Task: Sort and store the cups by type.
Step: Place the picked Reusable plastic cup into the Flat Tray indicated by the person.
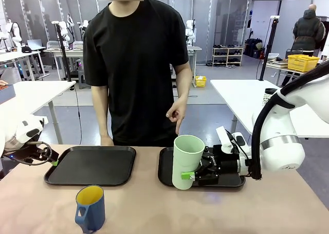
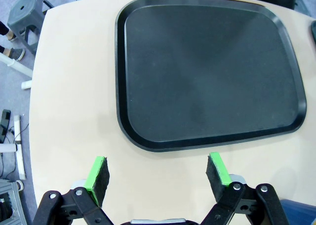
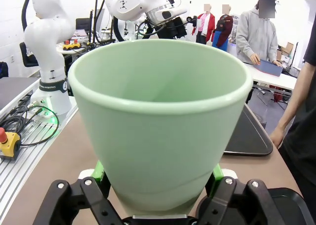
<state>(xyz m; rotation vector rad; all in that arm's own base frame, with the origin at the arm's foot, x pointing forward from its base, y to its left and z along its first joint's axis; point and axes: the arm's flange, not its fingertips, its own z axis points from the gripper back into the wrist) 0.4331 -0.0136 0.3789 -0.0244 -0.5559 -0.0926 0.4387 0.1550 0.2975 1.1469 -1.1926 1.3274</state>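
Closest to the camera, the blue mug [image 1: 90, 208] stands upright on the bare desk [image 1: 216, 213], yellow inside showing, its handle turned toward the front left. It sits just in front of the left tray [image 1: 92, 181]. The left arm's fingers [image 2: 98, 173] are spread wide and hold nothing, hovering off that tray's left edge, so this arm looks the nearer one for the mug, which lies to the right of those fingers and nearer the front edge. The right arm's fingers [image 1: 187, 176] are clenched on the base of the mint-green tumbler [image 1: 186, 161], mouth up and slightly tilted, at the right tray's [image 1: 165, 178] front-left corner. Whether it rests there or hangs just above is unclear. A person's hand [image 1: 176, 112] points downward behind it.
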